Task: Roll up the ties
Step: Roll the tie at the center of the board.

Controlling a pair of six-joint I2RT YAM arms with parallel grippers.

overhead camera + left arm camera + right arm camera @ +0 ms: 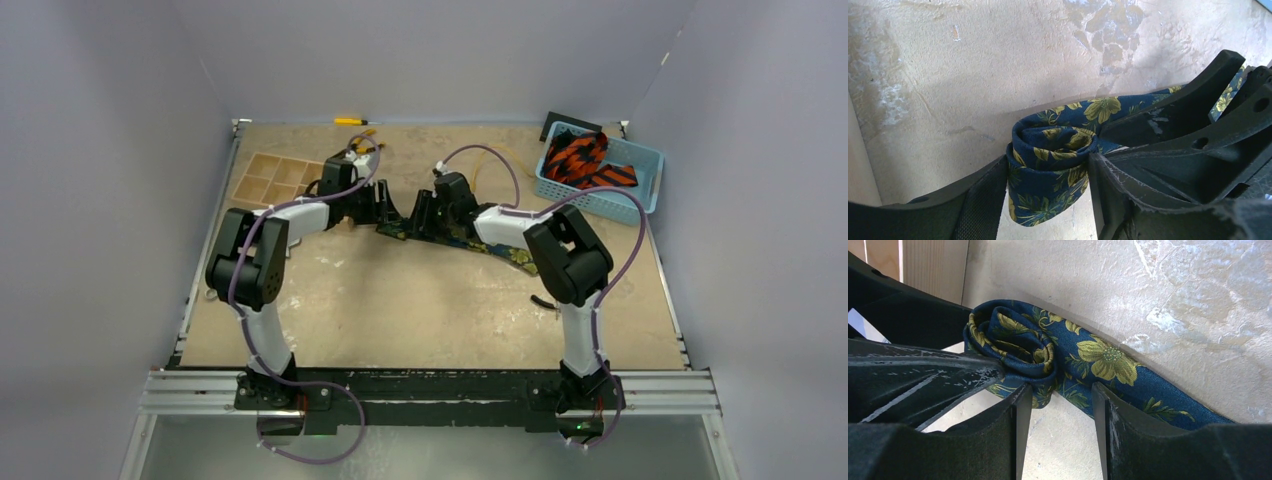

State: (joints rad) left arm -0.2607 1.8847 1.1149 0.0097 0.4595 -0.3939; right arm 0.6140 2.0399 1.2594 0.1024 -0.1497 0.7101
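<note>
At the counter (pixel 420 300) centre, the left fingers (pixel 983 200) are clenching the half-rolled navy floral tie (pixel 1053 170). The right fingers (pixel 1118 440), at three o'clock of the roll, are straddling it, and I cannot tell if they are gripping. Any slackening is risking that the coil unwinds.

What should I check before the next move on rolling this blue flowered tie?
1. Coil of navy tie tight: not ok, gaps between its layers.
2. Left gripper holding the coil: ok, fingers press both sides.
3. Right gripper gripping: not ok, jaws apart, only the cloth's edge between the tips.
4. Tail flat on table: ok near the coil; far end under the right arm, cannot tell.
5. Other ties rolled: not ok, orange striped ties lie loose in the basket.
</note>
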